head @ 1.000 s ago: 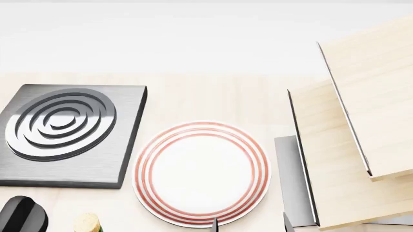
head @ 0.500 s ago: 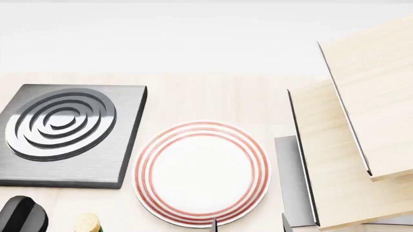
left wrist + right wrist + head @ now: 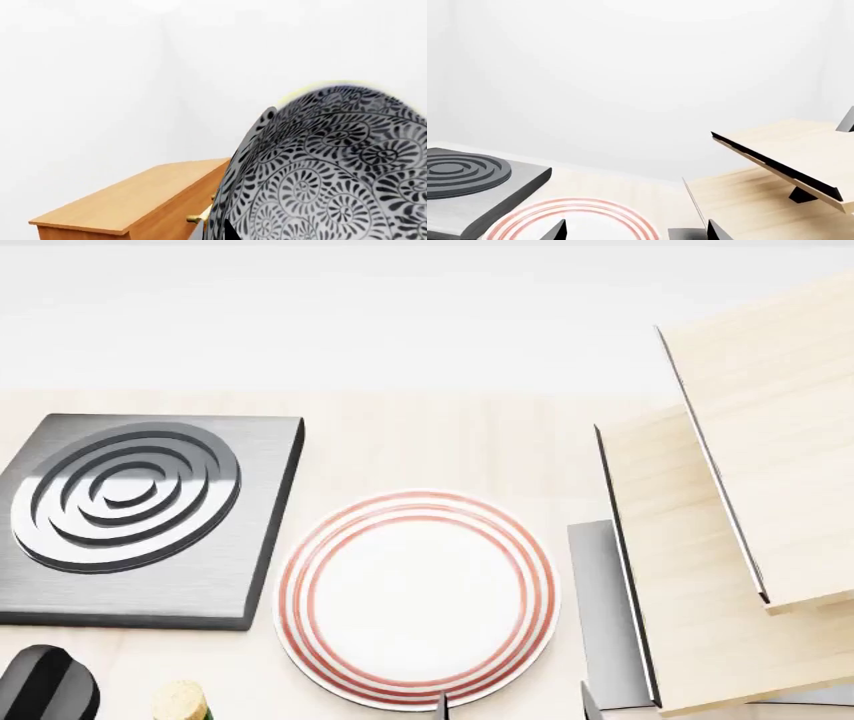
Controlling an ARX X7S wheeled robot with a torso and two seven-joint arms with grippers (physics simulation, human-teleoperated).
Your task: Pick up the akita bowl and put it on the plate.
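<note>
A pale wooden table [image 3: 441, 440] is seen from above by the head camera. The plate [image 3: 415, 598], white with concentric red rings near its rim, lies flat near the middle of the near edge, with nothing on it. To its left, just beside it, a dark grey square burner [image 3: 140, 515] with raised rings is set. To the right, a light wooden stepped shelf [image 3: 747, 530] with dark edges is seen.

At the bottom edge of the head view, two dark fingertips [image 3: 587, 702] of the right gripper [image 3: 515, 706] are seen, spread apart with nothing between them, one over the plate's near rim. In the right wrist view the same two tips [image 3: 556, 231] frame the plate [image 3: 574, 220].

In the left wrist view, the akita bowl [image 3: 333, 170], covered in dense dark floral pattern, fills the near side, tilted on edge close to the camera. An orange-brown wooden cabinet [image 3: 133, 205] with a brass knob [image 3: 197, 218] stands beyond it. The left gripper's fingertips are visible at the bottom edge, close together on either side of the bowl's rim, pinching it.
</note>
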